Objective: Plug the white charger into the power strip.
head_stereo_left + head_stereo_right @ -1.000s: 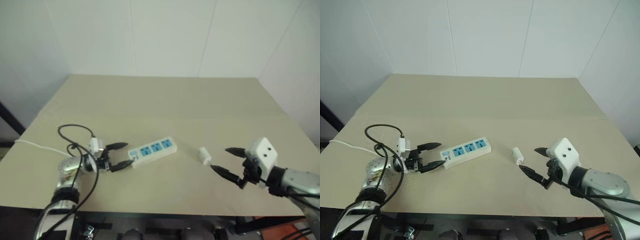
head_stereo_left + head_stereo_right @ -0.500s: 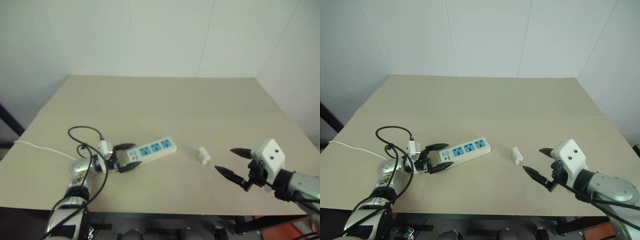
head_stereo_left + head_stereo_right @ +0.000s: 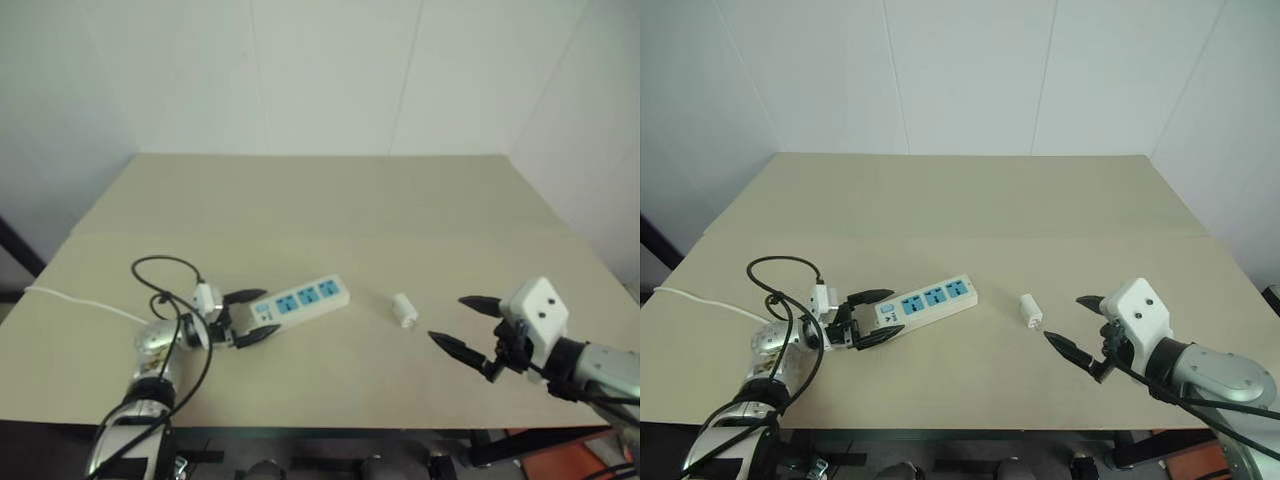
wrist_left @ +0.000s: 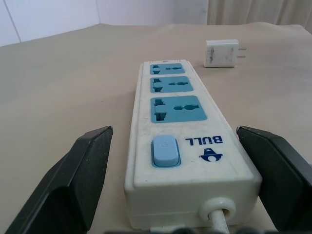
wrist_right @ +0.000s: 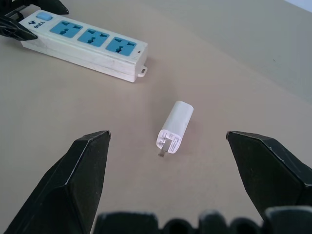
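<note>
Right wrist view: the right gripper [image 5: 165,187] is seen with fingers spread wide, empty, and the white charger [image 5: 175,125] lies on its side on the table [image 5: 243,63] just ahead between the fingertips' lines, untouched, prongs toward the gripper. It is judged light, rigid and smooth; a grasp across the flat sides is advised. Beyond it lies the power strip [image 3: 920,303], whose switch end is bracketed by the spread left gripper [image 3: 868,318], not clamped.

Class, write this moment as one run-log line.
left gripper: open, straddling power strip switch end | right gripper: open, short of white charger | charger: lying unplugged on table
</note>
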You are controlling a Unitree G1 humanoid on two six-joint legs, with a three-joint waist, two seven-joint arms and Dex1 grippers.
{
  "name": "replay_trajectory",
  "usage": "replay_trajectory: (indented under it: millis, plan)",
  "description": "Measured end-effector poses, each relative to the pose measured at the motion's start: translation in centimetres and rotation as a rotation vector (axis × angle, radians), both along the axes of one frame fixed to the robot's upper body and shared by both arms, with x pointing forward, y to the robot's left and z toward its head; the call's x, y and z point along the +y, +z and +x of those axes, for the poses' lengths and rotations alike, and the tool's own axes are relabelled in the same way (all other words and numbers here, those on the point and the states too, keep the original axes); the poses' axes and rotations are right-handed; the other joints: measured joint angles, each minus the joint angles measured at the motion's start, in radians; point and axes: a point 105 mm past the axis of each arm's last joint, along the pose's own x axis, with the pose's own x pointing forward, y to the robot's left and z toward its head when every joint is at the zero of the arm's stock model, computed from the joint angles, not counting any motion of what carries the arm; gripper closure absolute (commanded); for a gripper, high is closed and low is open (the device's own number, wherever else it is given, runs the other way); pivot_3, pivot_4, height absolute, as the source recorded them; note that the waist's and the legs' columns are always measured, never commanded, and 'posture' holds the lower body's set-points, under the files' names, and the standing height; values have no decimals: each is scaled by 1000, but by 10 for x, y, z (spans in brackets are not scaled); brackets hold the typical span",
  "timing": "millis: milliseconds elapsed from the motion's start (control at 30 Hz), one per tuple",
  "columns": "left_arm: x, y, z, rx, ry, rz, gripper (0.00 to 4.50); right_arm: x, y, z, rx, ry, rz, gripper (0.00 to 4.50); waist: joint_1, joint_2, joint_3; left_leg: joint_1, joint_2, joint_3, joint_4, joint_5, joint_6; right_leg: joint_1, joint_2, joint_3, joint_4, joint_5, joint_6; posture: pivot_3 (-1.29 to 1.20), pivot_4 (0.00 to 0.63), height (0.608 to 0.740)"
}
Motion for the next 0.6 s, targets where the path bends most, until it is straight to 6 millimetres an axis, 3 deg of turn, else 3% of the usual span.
replay_trajectory:
  millis: [233, 400, 600]
  plan:
    - [0, -3, -2, 45, 23, 0, 61, 2, -4, 0, 12, 4, 2, 0, -8, 0, 0, 4, 0, 0, 0, 0, 0, 5, 0, 0, -1, -1, 1, 0, 150, 740]
    - [-1, -4, -6, 45, 22, 6, 1208, 2, -5, 1, 15, 3, 1, 0, -7, 0, 0, 4, 0, 0, -1, 0, 0, 5, 0, 0, -2, -1, 1, 0, 150, 740]
    - [-1, -3, -7, 42, 26, 10, 1237, 2, -6, 1, 18, -2, 2, 0, -6, 0, 0, 3, 0, 0, -1, 0, 0, 5, 0, 0, -2, -1, 1, 0, 150, 740]
